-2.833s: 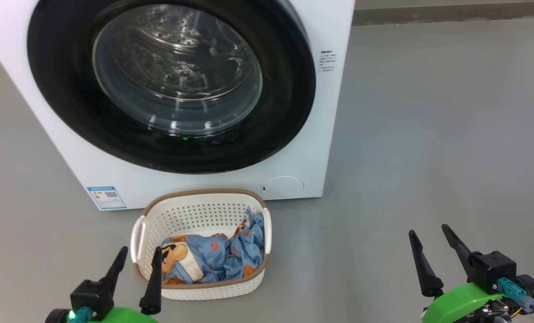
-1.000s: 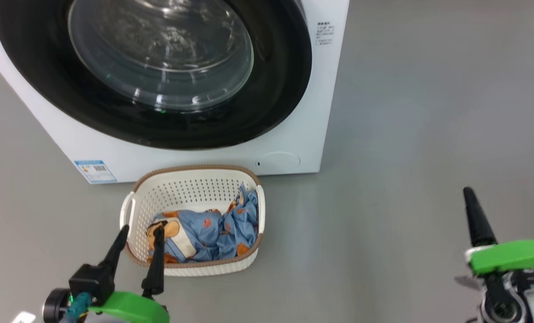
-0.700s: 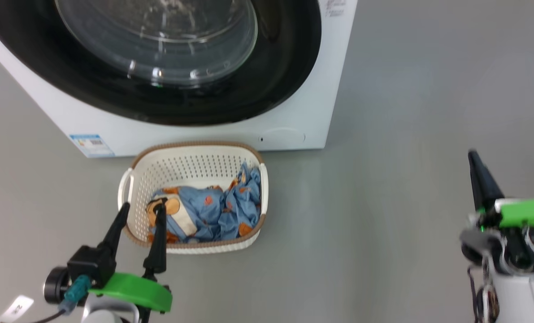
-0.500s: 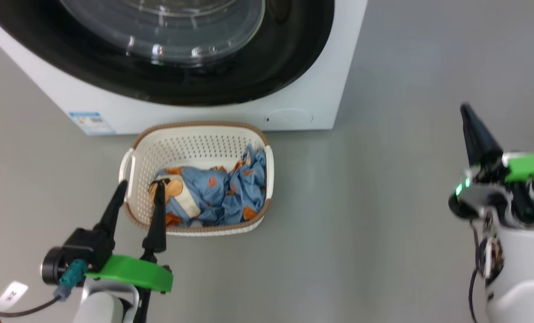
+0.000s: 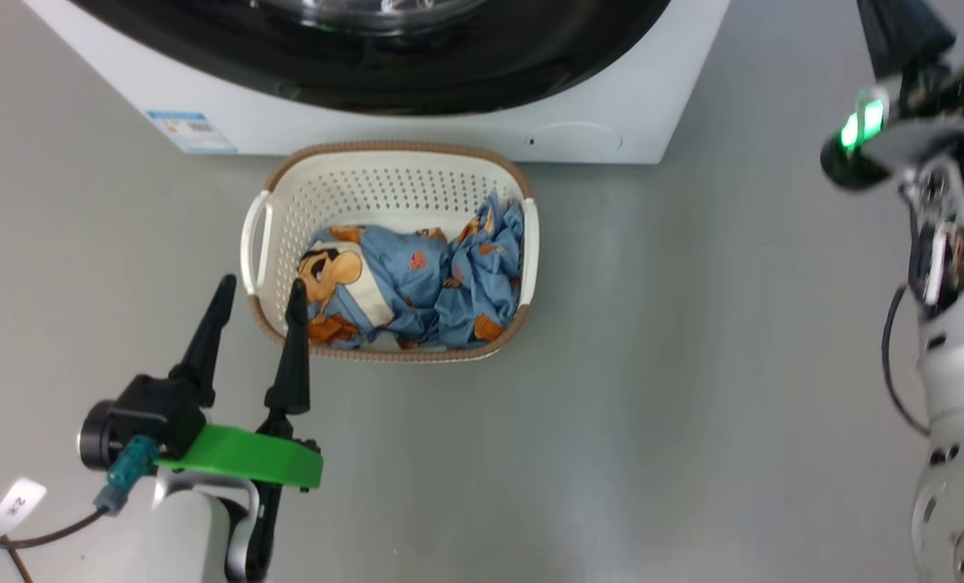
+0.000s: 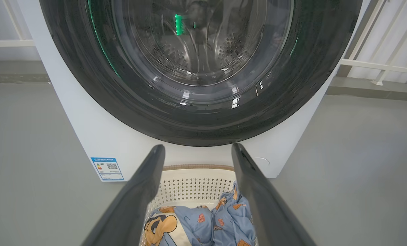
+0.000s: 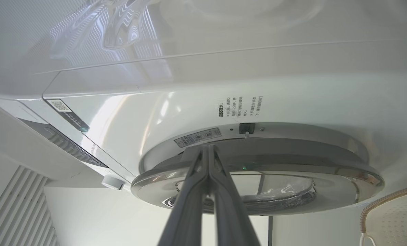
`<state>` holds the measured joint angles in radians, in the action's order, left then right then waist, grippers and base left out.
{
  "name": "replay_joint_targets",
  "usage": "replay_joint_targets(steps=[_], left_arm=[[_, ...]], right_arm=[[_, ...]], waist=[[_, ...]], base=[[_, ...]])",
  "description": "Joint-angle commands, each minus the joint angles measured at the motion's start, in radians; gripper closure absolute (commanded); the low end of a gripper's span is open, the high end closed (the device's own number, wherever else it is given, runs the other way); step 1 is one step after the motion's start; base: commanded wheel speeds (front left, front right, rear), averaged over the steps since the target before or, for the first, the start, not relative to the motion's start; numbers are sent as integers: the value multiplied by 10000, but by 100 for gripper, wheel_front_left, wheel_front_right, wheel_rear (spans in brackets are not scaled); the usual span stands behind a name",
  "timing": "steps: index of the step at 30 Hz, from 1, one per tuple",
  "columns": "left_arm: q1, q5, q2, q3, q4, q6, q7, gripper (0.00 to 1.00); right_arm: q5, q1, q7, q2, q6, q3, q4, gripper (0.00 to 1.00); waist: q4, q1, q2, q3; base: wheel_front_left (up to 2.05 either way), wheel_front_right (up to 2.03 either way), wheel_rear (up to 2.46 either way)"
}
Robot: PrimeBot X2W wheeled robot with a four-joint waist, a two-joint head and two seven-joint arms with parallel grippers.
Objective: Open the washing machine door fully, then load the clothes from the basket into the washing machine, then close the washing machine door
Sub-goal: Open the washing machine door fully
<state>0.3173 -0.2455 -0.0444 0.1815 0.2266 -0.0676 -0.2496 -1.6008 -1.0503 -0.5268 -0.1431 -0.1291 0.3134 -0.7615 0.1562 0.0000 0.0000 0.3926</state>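
The washing machine [image 5: 417,134] stands at the top of the head view, with the glossy black rim of the washing machine door [image 5: 384,81] against its front. In front of it the basket [image 5: 384,182] holds the blue bear-print clothes [image 5: 425,283]. My left gripper [image 5: 259,283] is open, hovering at the basket's near left corner. The left wrist view looks between its fingers at the door [image 6: 203,112] and the clothes [image 6: 206,222]. My right gripper [image 7: 206,147] is shut on nothing, its tips pointing at the door's edge [image 7: 258,171] near the latch.
Bare grey floor [image 5: 692,364] spreads right of the basket and the machine. A blue sticker [image 5: 190,131] marks the machine's lower left corner. White railings [image 6: 377,61] stand behind the machine on the right. The basket's corner [image 7: 388,212] shows at the right wrist view's lower right.
The head camera has tilted down, so machine and basket sit higher in view. My right gripper, open earlier, has shut and risen beside the machine's right side. The left gripper stays open.
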Motion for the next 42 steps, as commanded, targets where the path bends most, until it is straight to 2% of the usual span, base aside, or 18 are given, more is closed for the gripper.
replay_joint_targets(steps=[1, 12, 23, 32, 42], left_arm=[[295, 93, -152, -363, -293, -93, -122, 0], [701, 146, -73, -339, -374, -206, -122, 0], [906, 26, -61, -228, -367, -200, -122, 0], [1013, -66, -60, -167, -365, -166, -122, 0], [1048, -71, -59, -184, -310, -152, -122, 0]], right_arm=[[45, -627, -148, 9, -16, -313, 46, 100], [657, -3145, -709, -188, -16, -1217, -1621, 100], [1269, -4875, -692, -276, -16, -1667, -3231, 100], [1534, -5506, -755, -238, -16, -1856, -3927, 100], [1740, -5483, -1473, -217, -16, -2135, -4097, 100]], waist=[[226, 0, 0, 332], [493, 0, 0, 957], [640, 0, 0, 1325], [660, 0, 0, 1439], [608, 0, 0, 1373]], base=[[0, 0, 0], [0, 0, 0], [0, 0, 0], [0, 0, 0], [0, 0, 0]])
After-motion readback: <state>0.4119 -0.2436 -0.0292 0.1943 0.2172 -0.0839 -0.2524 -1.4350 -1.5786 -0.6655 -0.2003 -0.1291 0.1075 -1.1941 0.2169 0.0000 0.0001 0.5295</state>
